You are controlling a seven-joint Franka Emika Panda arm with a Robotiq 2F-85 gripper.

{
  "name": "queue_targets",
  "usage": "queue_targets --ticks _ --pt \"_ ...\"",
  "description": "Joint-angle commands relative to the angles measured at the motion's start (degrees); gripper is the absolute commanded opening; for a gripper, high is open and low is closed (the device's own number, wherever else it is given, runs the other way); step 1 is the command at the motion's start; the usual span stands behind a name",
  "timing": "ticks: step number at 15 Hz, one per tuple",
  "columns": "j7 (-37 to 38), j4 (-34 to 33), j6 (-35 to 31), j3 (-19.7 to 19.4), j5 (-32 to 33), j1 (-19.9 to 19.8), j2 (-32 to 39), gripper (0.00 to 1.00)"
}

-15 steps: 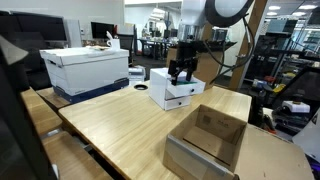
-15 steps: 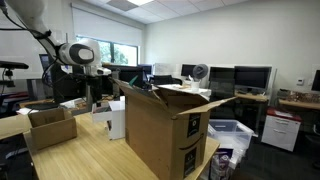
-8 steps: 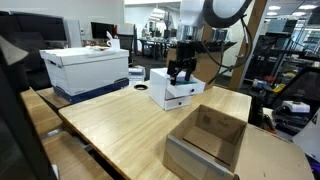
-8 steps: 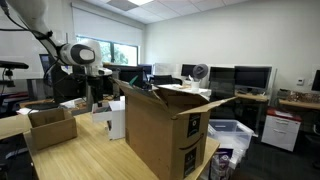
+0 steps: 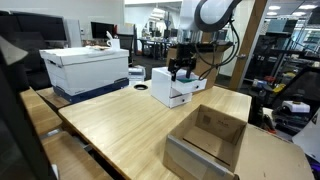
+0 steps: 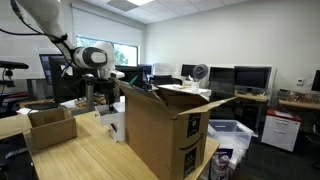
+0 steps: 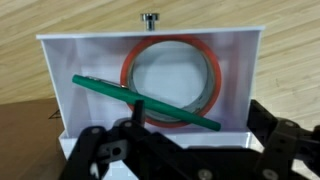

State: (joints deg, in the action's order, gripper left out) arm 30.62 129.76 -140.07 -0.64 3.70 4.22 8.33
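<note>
As they hang over the drawer w/ tape ring & pen — fingers spread wide.

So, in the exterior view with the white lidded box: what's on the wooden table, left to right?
In an exterior view: white lidded storage box → small white plastic drawer unit, black gripper open just above it → open brown cardboard box.

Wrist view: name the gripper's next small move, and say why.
Probably lower the open gripper straight toward the green pen: it lies across the orange tape roll inside the open white drawer, and the jaws stand wide just above, holding nothing.
</note>
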Motion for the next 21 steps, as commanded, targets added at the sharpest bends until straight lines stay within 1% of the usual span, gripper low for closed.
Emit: queue_targets --ticks 1,5,10,15,21 --pt "-2.5 -2.0 0.1 -0.7 -1.3 -1.2 1.5 1.0" --pt "-2.7 -2.7 1.3 -0.6 -0.7 -0.5 0.4 1.0" --pt "-5.1 -3.4 1.6 -0.1 -1.2 -0.5 -0.3 1.0" --pt "-6.6 -4.0 1.7 -0.6 -3.4 -1.5 0.1 1.0" --pt "-8.1 -2.9 2.4 -0.7 -5.8 -2.2 -0.7 1.0"
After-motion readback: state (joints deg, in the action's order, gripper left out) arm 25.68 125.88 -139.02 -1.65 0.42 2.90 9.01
